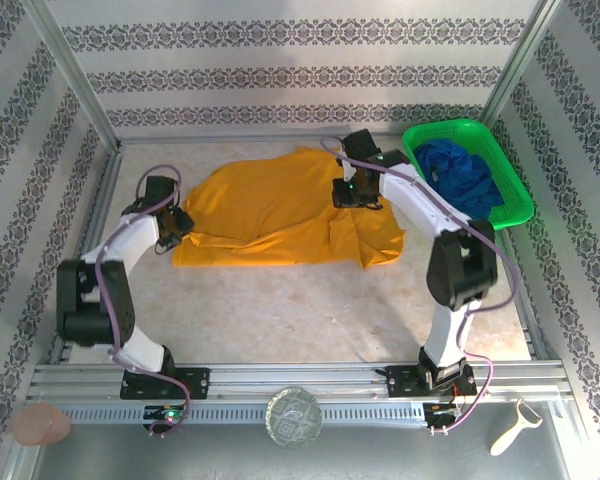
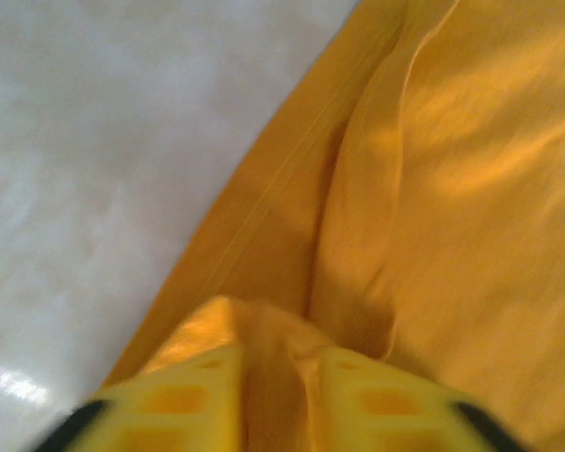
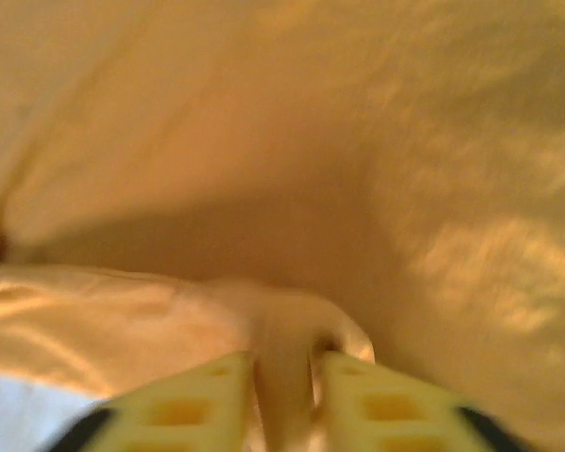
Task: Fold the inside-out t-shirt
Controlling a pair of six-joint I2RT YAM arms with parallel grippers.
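The mustard orange-yellow t-shirt (image 1: pixel 280 210) lies spread and rumpled across the far middle of the table. My left gripper (image 1: pixel 176 226) sits at its left edge, part open around a pinch of the cloth; in the left wrist view a fold of the t-shirt (image 2: pixel 433 188) bunches between the yellow fingers (image 2: pixel 184 400). My right gripper (image 1: pixel 356 194) is over the shirt's right part, part open around a raised fold of the t-shirt (image 3: pixel 282 141) that rises between its fingers (image 3: pixel 386 405). No neck label or print shows.
A green basket (image 1: pixel 515 195) at the far right holds a dark blue garment (image 1: pixel 465 175). Metal frame rails run along the table's sides. Bare marbled tabletop (image 1: pixel 300 310) lies in front of the shirt.
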